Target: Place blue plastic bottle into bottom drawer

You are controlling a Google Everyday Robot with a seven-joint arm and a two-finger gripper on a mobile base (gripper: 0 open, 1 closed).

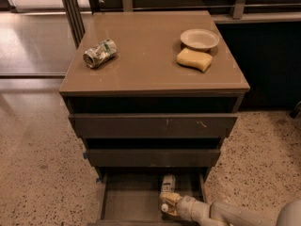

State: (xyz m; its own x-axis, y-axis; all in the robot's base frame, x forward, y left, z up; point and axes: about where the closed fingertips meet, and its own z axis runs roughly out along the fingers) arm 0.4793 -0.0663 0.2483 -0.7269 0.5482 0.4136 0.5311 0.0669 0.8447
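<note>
The blue plastic bottle [167, 185] lies inside the open bottom drawer [124, 202], near its right side, cap end toward the front. My gripper [168, 205] reaches in from the lower right and sits right at the bottle's front end, low inside the drawer. The arm runs off toward the bottom right corner.
On the cabinet top lie a crushed green-and-white can [99, 53] at the left, a cream bowl [199, 38] and a yellow sponge [194, 59] at the right. The two upper drawers [153, 125] stand partly pulled out. Speckled floor surrounds the cabinet; a dark counter stands at the right.
</note>
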